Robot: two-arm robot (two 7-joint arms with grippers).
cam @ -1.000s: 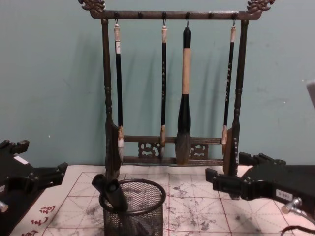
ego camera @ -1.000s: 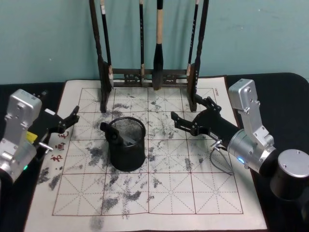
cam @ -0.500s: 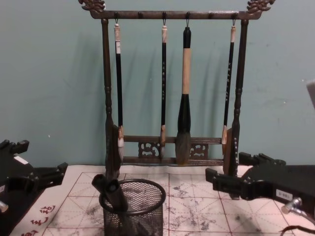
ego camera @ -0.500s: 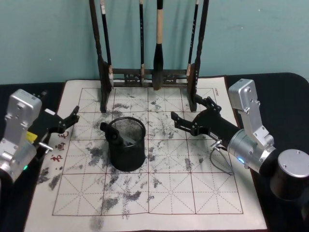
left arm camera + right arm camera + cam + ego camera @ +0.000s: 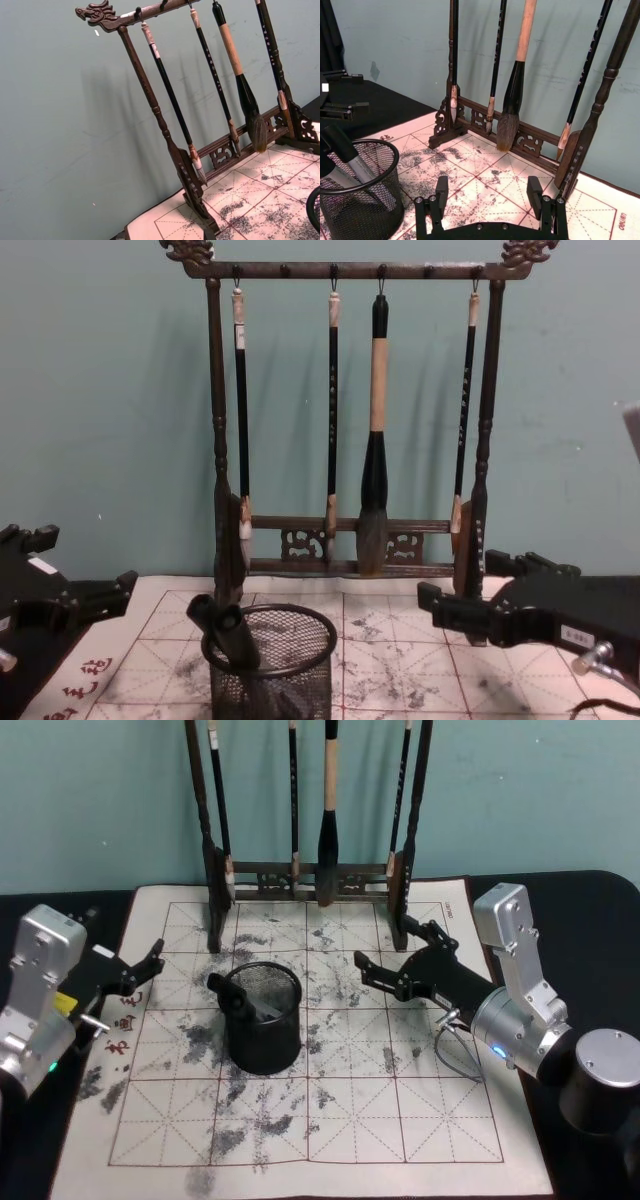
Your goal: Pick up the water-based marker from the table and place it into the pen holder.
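Observation:
The water-based marker (image 5: 229,997) leans inside the pen holder (image 5: 264,1038), its black cap poking above the left rim. From the chest view the marker's cap (image 5: 224,626) rests against the pen holder's rim (image 5: 300,614). In the right wrist view its grey barrel (image 5: 364,171) shows through the mesh (image 5: 367,205). My left gripper (image 5: 143,979) hovers open at the table's left edge, apart from the holder. My right gripper (image 5: 385,946) is open to the holder's right, nothing between its fingers (image 5: 440,188).
A tall dark wooden brush rack (image 5: 310,875) with several hanging calligraphy brushes (image 5: 374,430) stands at the back of the stained white grid mat (image 5: 400,1120). Its right post (image 5: 592,125) is close behind my right gripper. Red characters are printed at the mat's left edge (image 5: 125,1020).

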